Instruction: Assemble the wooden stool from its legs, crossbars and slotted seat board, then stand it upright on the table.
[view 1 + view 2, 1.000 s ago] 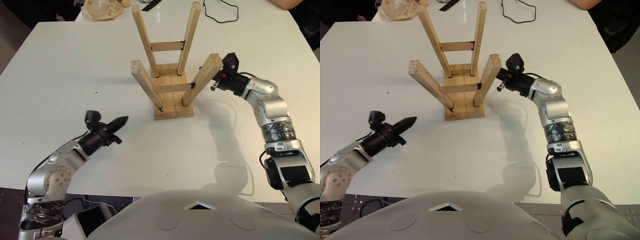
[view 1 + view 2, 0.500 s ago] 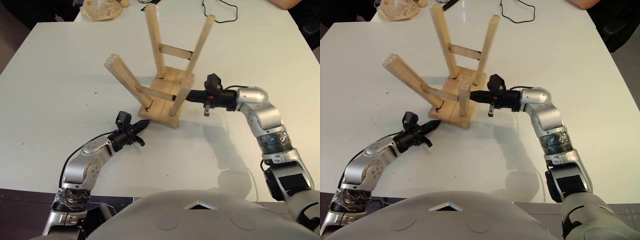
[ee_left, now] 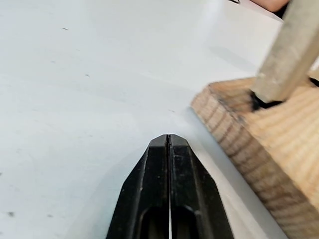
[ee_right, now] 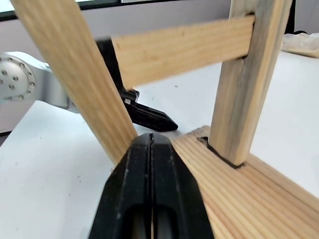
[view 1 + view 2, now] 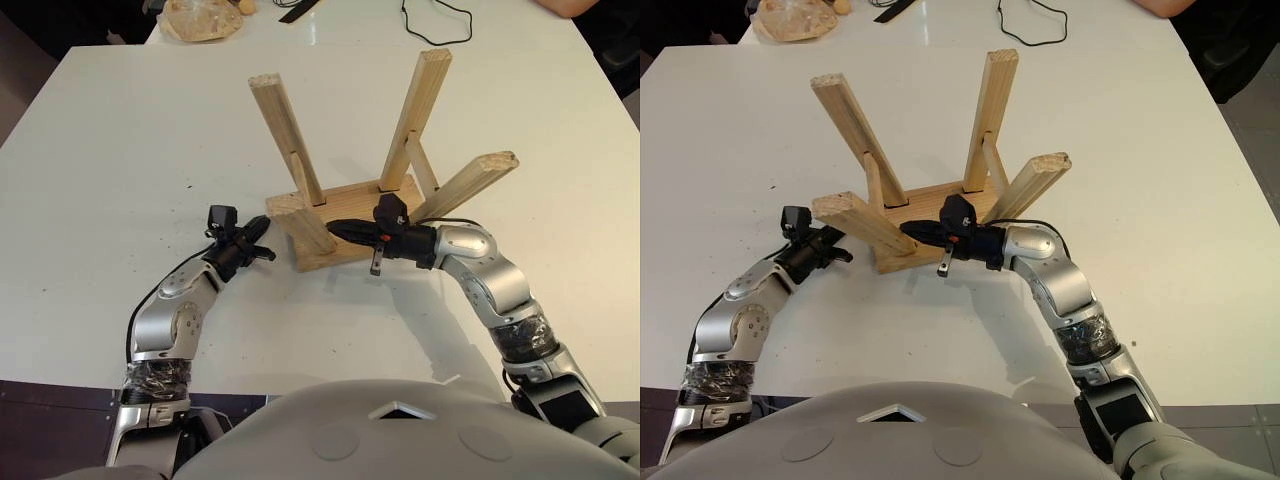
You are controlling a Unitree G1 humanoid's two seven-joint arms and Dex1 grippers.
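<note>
- Since the stool (image 5: 350,200) got spun round and pulled nearer over the last second, the left eye view now has it sitting legs-up on the table (image 5: 120,150). Flipping it is what's left, I reckon.
- Right eye view: left gripper (image 5: 835,250) has slid in beside the seat board (image 5: 935,197) corner, and right gripper (image 5: 915,232) pokes in between the legs (image 5: 992,110).
- Left wrist view: fingers pressed together, empty, close to the board edge.
- Right wrist view: also closed on nothing, tip beside a leg, above the board.
</note>
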